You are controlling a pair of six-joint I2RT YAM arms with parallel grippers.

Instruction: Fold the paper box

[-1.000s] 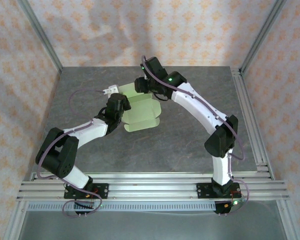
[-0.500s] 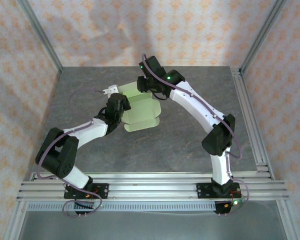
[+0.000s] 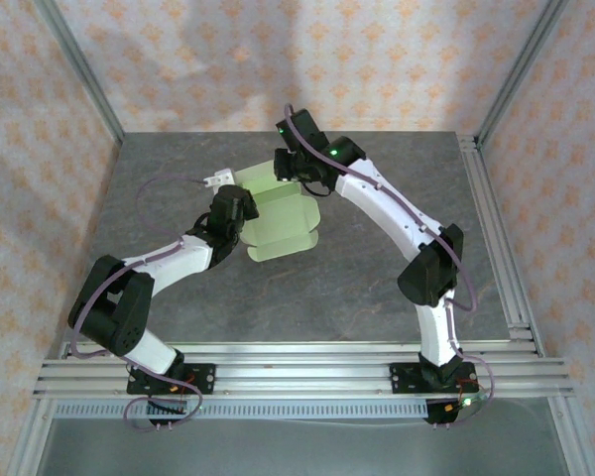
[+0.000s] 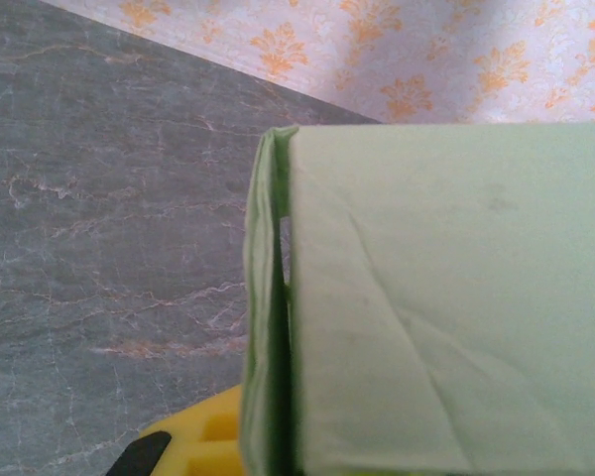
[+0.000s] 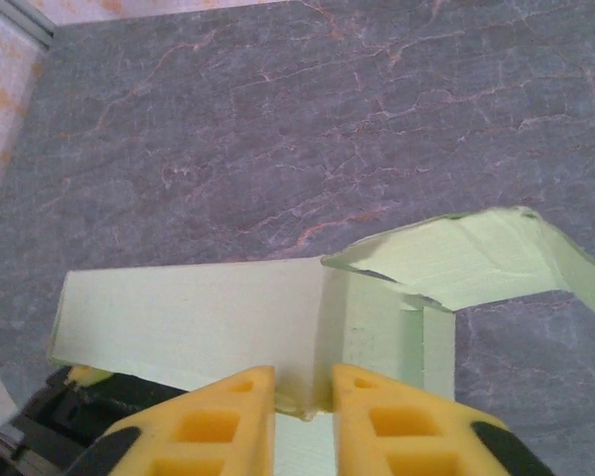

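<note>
The paper box (image 3: 278, 226) is held above the surface (image 3: 377, 268), its long axis running far to near. At its far edge the right fingers (image 5: 228, 416), narrowly set, are still closing on an upright wall. At its left edge the left fingers (image 4: 203, 441) touch a doubled wall, grip impossible to tell; since a second ago only the right arm has shifted slightly.

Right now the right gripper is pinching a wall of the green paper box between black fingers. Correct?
Not quite. The fingers are yellow, not black, as the right wrist view shows. Nor is it pinching yet: the right gripper is still closing on a wall of the green paper box.
</note>
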